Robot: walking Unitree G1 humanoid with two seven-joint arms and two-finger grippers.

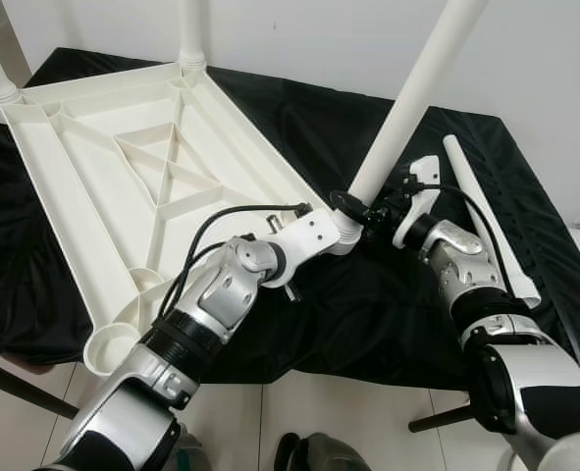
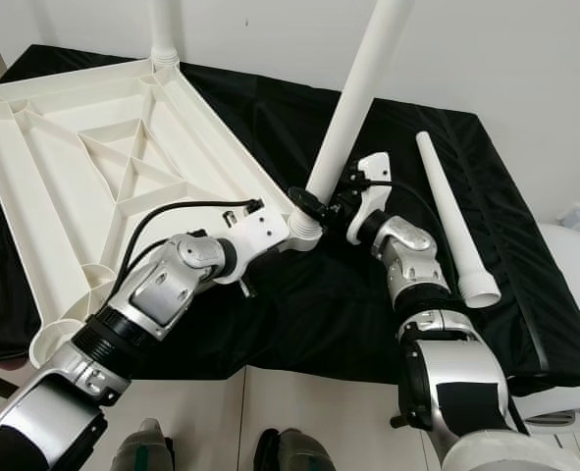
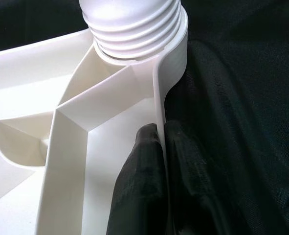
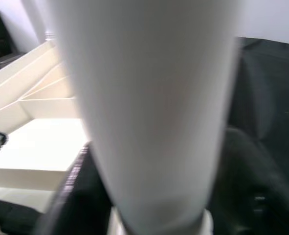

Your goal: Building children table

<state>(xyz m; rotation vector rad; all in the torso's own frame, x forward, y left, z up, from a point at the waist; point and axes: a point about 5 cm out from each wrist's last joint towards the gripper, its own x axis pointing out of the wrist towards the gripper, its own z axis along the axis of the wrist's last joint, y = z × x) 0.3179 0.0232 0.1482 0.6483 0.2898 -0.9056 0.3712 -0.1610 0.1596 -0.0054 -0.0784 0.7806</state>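
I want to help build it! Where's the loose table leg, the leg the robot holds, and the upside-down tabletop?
loose table leg (image 2: 449, 217), right eye view, mid shaft.
held leg (image 1: 407, 108), left eye view, mid shaft.
tabletop (image 1: 69, 221), left eye view, flat underside panel.

A black cloth (image 1: 368, 314) is covering the whole work surface, lying wrinkled and hanging over the near edge. A white wall (image 1: 545, 59) is rising right behind it. Pale floor tiles (image 2: 309, 402) are showing below the cloth's near edge, with thin grout lines running between them. A dark bar (image 1: 15, 388) is slanting out from under the cloth at the near left, and a dark rod (image 1: 437, 422) is poking out at the near right. A white rounded object (image 2: 564, 285) is sitting just beside the cloth's right edge; its kind is not making itself clear.
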